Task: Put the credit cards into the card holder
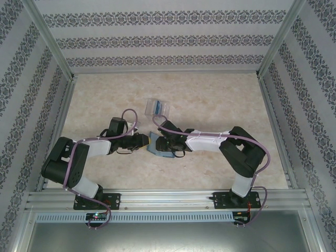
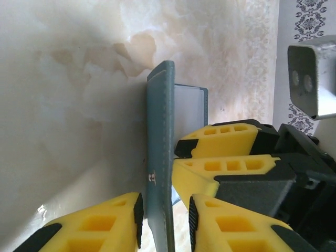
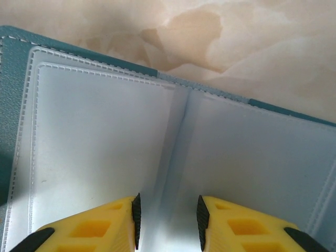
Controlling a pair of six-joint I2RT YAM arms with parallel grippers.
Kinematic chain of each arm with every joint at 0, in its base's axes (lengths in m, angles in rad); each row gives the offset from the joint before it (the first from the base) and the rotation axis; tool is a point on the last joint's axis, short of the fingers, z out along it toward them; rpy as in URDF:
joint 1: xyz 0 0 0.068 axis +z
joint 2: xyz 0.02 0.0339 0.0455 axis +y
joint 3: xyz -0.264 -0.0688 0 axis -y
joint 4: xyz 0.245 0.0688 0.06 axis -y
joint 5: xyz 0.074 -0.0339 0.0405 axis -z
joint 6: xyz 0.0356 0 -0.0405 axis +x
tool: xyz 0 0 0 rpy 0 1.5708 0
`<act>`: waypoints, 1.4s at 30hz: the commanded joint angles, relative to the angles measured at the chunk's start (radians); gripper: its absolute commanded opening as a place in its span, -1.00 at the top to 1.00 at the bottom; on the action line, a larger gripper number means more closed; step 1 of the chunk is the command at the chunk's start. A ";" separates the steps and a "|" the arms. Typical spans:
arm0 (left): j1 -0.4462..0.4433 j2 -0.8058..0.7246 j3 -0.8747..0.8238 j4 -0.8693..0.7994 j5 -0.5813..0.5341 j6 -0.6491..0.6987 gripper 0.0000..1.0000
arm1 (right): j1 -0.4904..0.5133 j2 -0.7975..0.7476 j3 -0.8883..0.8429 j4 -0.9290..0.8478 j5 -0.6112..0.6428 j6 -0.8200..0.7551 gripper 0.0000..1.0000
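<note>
And the left tool [image 2: 165, 210] loosely straddles the upright wallet [image 2: 160, 131], the right tool [image 3: 168, 210] narrowly parted over its clear sleeves [image 3: 100, 147]; left should clamp firmly before right probes.

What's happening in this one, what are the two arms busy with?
Both arms meet at a blue-grey folding wallet. The left gripper straddles one cover, which stands on edge. The right gripper is at the clear sleeves inside. Whether either is actually pinching is unclear. Farther back, apart from both, the clear tray sits with something blue in it.
</note>
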 commanded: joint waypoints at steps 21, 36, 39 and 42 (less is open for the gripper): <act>-0.032 -0.206 0.078 -0.295 -0.295 -0.003 1.00 | -0.031 -0.163 -0.099 0.020 -0.062 -0.016 0.15; -0.051 -0.140 0.089 -0.231 -0.236 -0.093 1.00 | 0.091 -0.101 -0.027 0.095 0.055 -0.294 -0.34; -0.051 -0.146 0.092 -0.245 -0.229 -0.087 1.00 | 0.129 -0.087 -0.027 0.105 0.156 -0.447 -0.35; -0.051 -0.147 0.093 -0.258 -0.229 -0.079 1.00 | 0.138 -0.096 -0.029 0.086 0.251 -0.612 -0.36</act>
